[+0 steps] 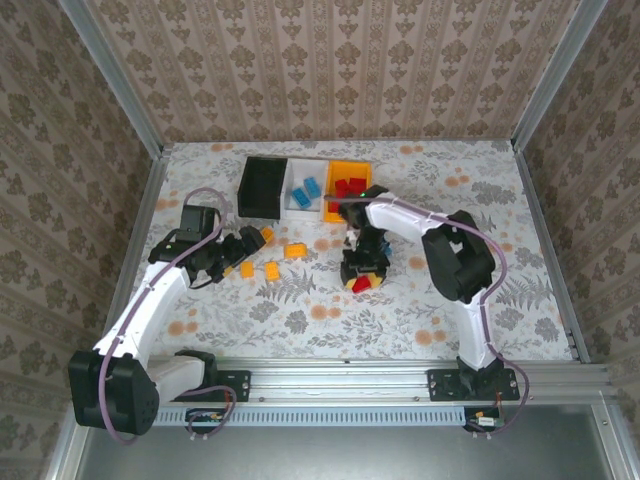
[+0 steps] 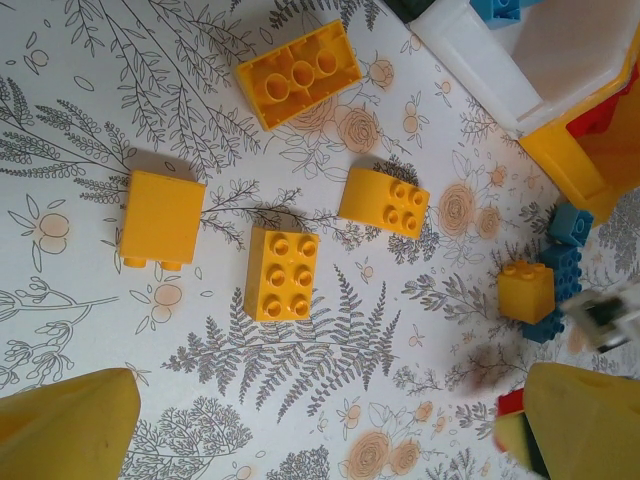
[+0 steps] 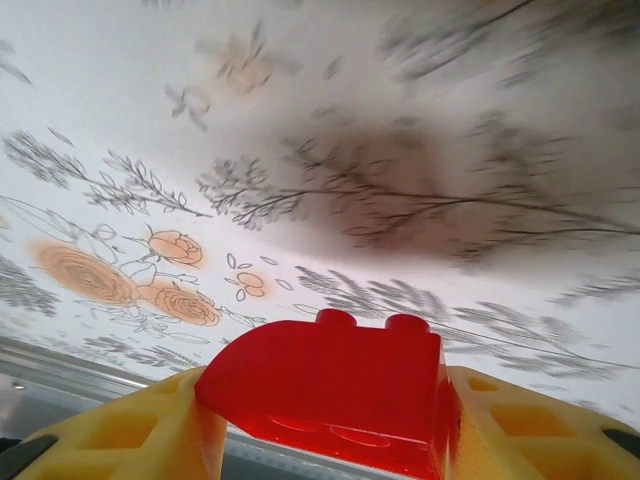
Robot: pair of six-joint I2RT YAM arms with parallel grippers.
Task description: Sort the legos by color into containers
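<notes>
The right claw (image 1: 365,277) sits just below the centre of the overhead view. Its wrist camera shows it clamped on a red brick (image 3: 330,385). The brick lies at the bottom of that frame between the two yellow fingers (image 3: 120,432), touching both, its studs towards the top of the frame. The flowered worktop (image 3: 300,120) behind it is blurred.

The left claw (image 1: 236,250) is at centre-left of the overhead view and stands wide, with nothing between its fingers. In its wrist view the yellow fingertips (image 2: 65,425) fill the two bottom corners. On the worktop above them lie five yellow bricks (image 2: 282,272), apart from one another:
- one at the top of the frame, hollow side up
- three across the middle
- one at the right, just beside the loose blue bricks (image 2: 558,268)

Past those, in the upper right corner of that view, are a corner of the white bin (image 2: 530,80) and a corner of the orange bin (image 2: 585,150).

In the overhead view the three bins stand side by side in a row at upper centre. The black bin (image 1: 262,187) is at the left of the row, the white one in the middle and the orange one at the right. The white bin holds blue bricks (image 1: 309,188) and the orange bin holds red bricks (image 1: 350,187)
</notes>
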